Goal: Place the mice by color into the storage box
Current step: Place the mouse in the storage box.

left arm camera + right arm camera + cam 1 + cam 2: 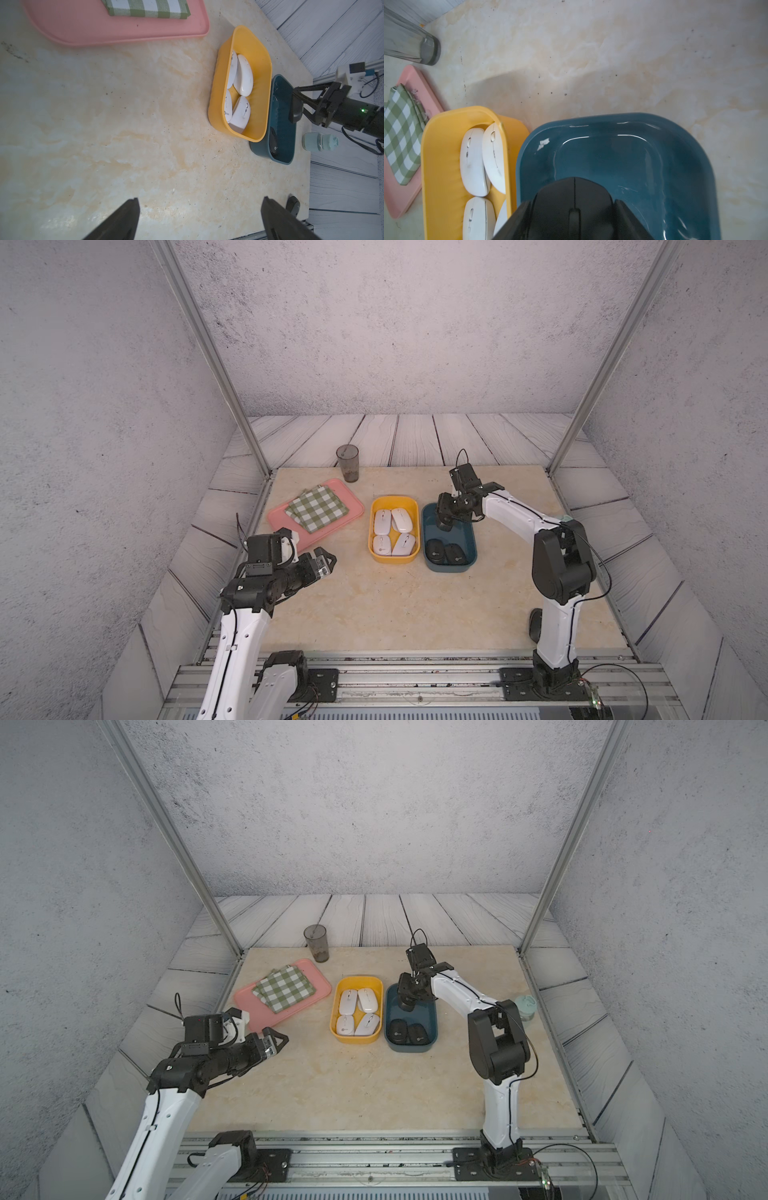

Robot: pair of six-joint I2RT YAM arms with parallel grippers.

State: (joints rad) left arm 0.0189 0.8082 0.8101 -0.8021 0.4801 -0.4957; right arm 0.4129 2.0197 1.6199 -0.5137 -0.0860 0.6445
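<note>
If yellow box (394, 498), white mice (401, 519) (four)

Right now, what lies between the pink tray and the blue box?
The yellow box, holding four white mice, stands between the pink tray and the blue box. Both top views show this.

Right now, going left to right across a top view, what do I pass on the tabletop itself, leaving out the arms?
pink tray → yellow box → blue box → black mouse → mint bottle. The glass cup and checked cloth are left out because they overlap the tray's span.
</note>
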